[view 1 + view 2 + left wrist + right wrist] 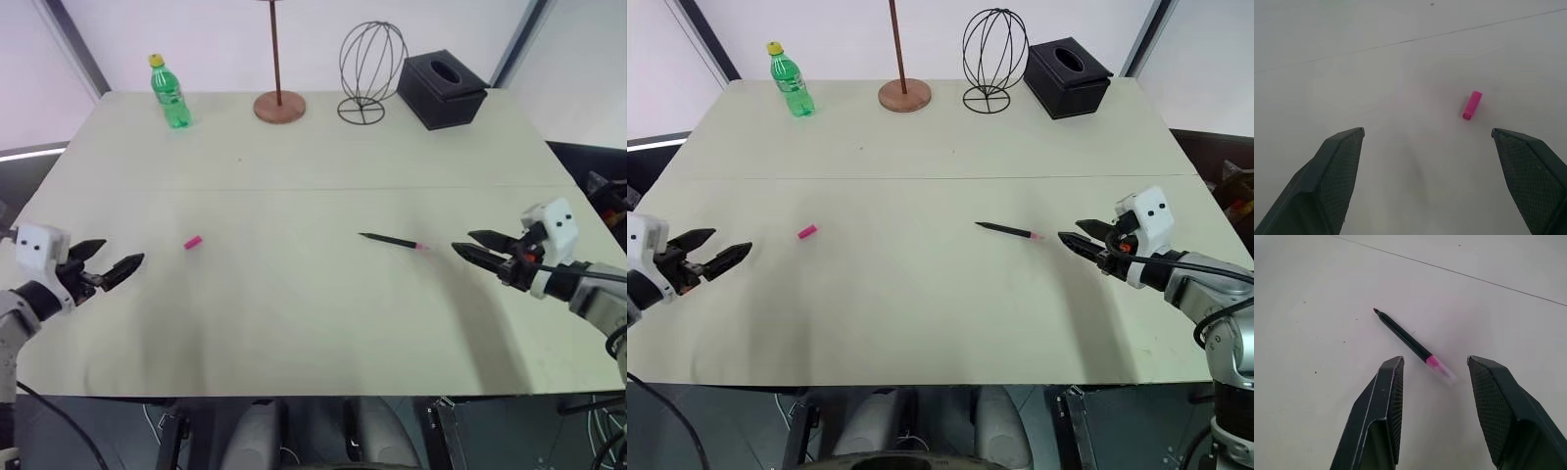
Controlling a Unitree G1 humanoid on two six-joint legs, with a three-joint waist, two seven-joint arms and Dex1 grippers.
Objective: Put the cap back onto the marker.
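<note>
Uncapped black marker [392,241] lies apart from tiny pink cap [193,242].

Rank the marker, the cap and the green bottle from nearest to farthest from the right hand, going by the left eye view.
1. Marker: just ahead of the right hand, its pink end toward the fingertips.
2. Cap: across the table, on the left hand's side.
3. Green bottle: far-left corner of the table.

One cap [193,242], one marker [392,241], one bottle [169,92], one wooden stand [279,106], one wire frame [370,70], one black box [442,89], two pincers.
</note>
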